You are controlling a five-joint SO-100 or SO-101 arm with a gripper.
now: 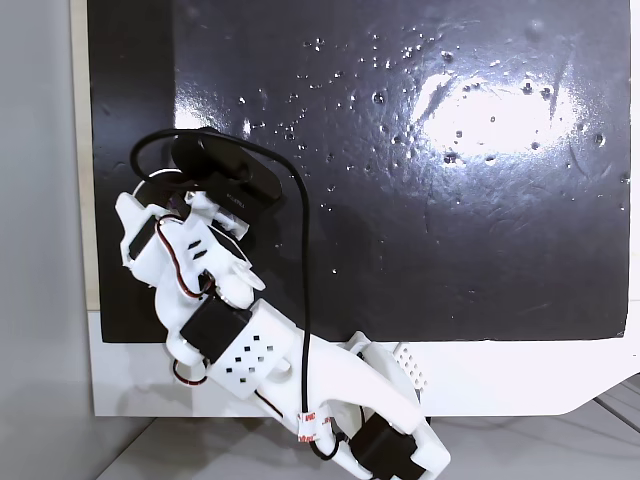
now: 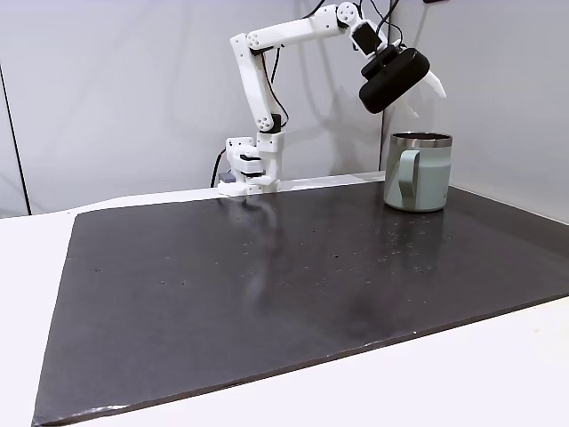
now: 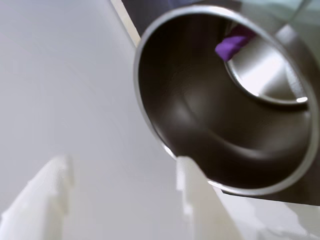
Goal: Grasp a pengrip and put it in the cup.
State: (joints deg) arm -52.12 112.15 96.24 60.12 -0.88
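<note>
The cup (image 2: 418, 171), sage-green with a green handle and a steel rim, stands at the mat's far right corner in a fixed view. In the wrist view I look down into its shiny steel inside (image 3: 190, 115), and the purple pengrip (image 3: 232, 45) lies inside, against the wall near the bottom. My gripper (image 3: 120, 172) is open, its two white fingers wide apart with nothing between them. It hangs in the air just above and beside the cup's mouth (image 2: 425, 98).
A black oblong camera module (image 1: 225, 165) with a looping black cable rides on the wrist. The white arm (image 1: 250, 340) reaches from its base (image 2: 249, 169) at the mat's edge. A wide dark mat (image 2: 267, 276) covers the white table.
</note>
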